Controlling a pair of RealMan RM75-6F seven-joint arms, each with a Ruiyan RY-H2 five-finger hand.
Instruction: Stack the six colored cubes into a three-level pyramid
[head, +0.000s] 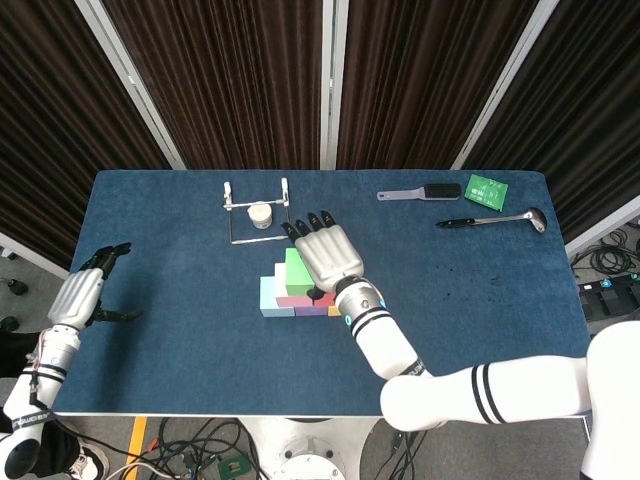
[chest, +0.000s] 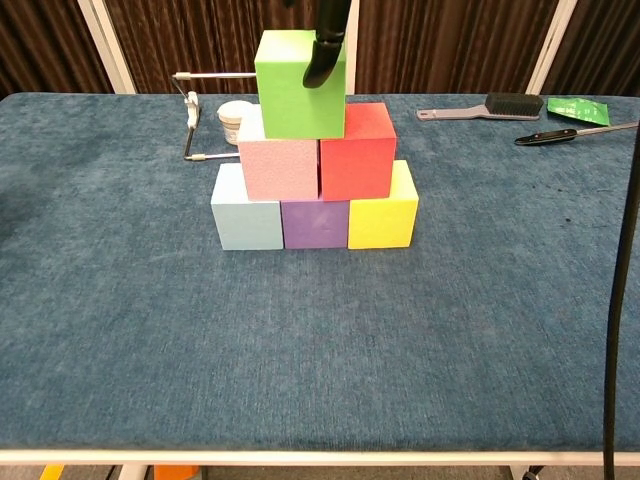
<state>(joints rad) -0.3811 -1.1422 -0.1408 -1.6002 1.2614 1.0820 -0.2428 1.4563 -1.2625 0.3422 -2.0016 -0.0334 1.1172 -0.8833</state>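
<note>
The pyramid stands mid-table: light blue cube, purple cube and yellow cube form the base, with the pink cube and red cube on them. The green cube rests on top, set toward the pink side. My right hand hovers over the green cube, fingers stretched out beyond it. Its thumb lies against the cube's front face. My left hand hangs by the table's left edge, holding nothing.
A wire rack and a small white cup stand just behind the pyramid. A brush, a green packet and a ladle lie at the far right. A black cable hangs at the chest view's right edge.
</note>
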